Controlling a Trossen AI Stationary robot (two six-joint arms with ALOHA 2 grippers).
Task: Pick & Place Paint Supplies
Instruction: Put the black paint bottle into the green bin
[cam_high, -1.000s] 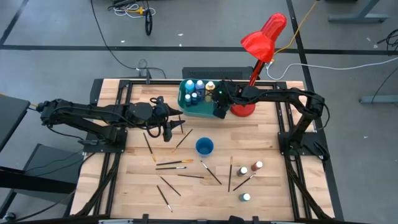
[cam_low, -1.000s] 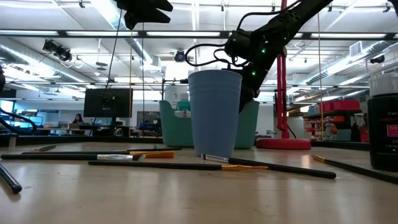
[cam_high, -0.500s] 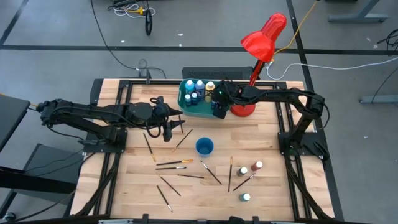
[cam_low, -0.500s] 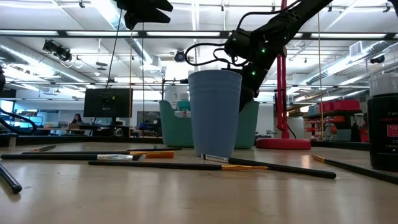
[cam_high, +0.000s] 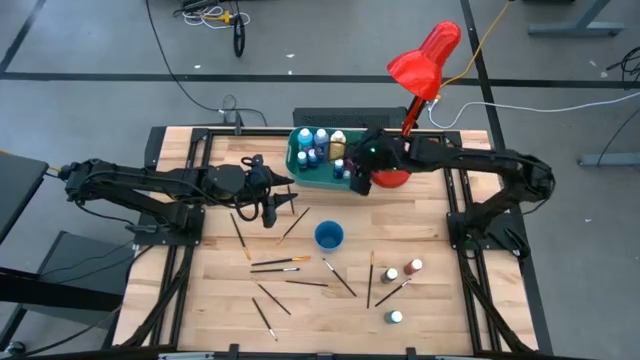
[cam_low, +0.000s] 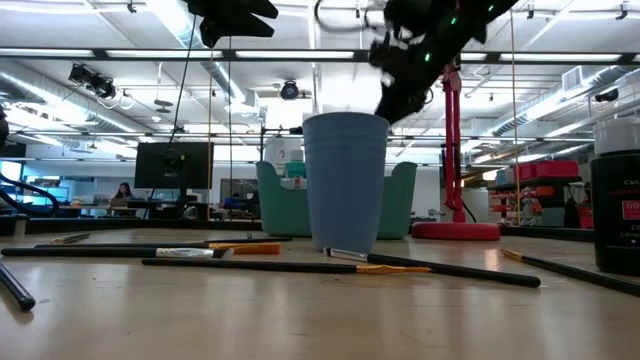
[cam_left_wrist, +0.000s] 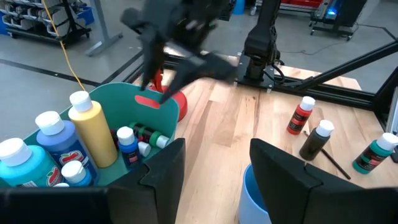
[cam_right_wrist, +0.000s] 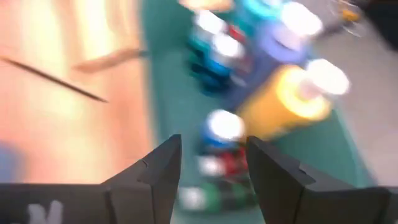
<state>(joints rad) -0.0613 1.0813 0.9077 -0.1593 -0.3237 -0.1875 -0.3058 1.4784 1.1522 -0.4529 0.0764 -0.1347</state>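
Observation:
A teal tub (cam_high: 318, 157) at the table's far middle holds several paint bottles, among them a yellow one (cam_left_wrist: 93, 132) and blue ones (cam_left_wrist: 59, 142). Three more bottles (cam_high: 402, 272) stand on the table at the near right. Several paintbrushes (cam_high: 280, 263) lie flat on the table around a blue cup (cam_high: 329, 236). My right gripper (cam_high: 361, 178) is open and empty, raised above the tub's right end; it shows in its wrist view (cam_right_wrist: 211, 146). My left gripper (cam_high: 285, 203) is open and empty, held above the table left of the cup (cam_left_wrist: 214, 149).
A red desk lamp stands with its base (cam_high: 392, 178) just right of the tub and its head (cam_high: 425, 57) beyond the table's far edge. Black frame rails run along the left and right sides. A dark bottle (cam_low: 618, 190) stands close in the low view.
My right gripper has risen out of the tub and shifted a little toward the table's right edge, staying open. My left arm has kept still.

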